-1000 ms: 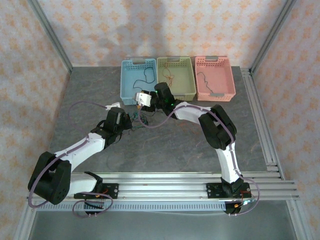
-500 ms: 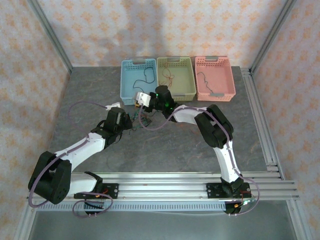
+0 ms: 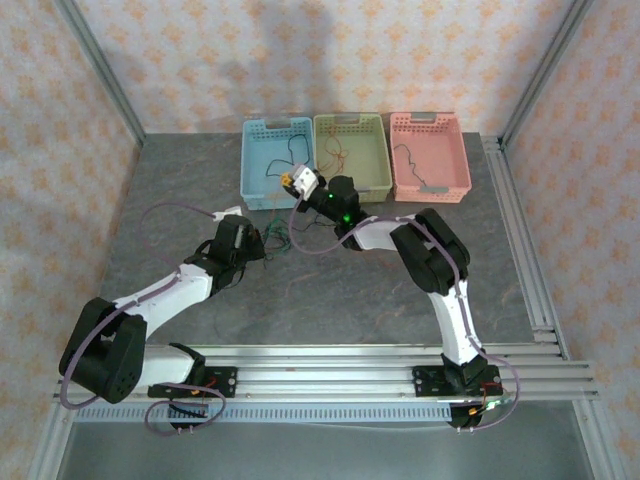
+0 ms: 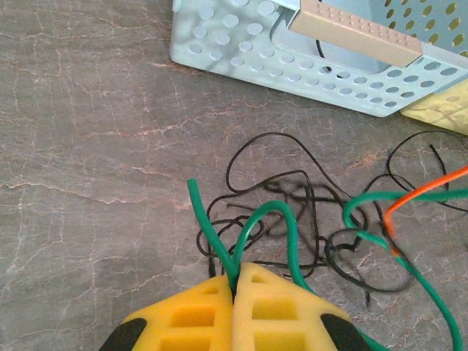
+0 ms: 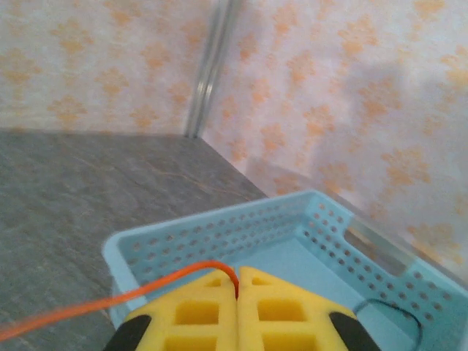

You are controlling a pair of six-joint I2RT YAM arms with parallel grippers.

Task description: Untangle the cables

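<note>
Seen from above, two robot arms reach across a grey stone-patterned surface (image 3: 180,190) towards three baskets in a row at the back: a blue basket (image 3: 262,170), a green basket (image 3: 372,160) and a pink basket (image 3: 440,160). Each basket has a thin cable lying in it.

A loose tangle of cables (image 3: 285,240) lies on the surface just in front of the blue basket, between the two arms.

The left gripper (image 3: 262,243) is low beside the tangle. In its wrist view, its yellow jaws are pressed together on a green cable (image 4: 281,219), which loops up out of them and back down. Just beyond lies a thin black cable (image 4: 272,134) in several loops. An orange cable (image 4: 424,191) crosses the green one on the right.

The right gripper (image 3: 289,180) is raised above the near right corner of the blue basket. In its wrist view, its yellow jaws are clamped on the orange cable, which runs off to the lower left, pulled straight. A black cable in the blue basket (image 5: 395,307) lies on the basket floor.
</note>
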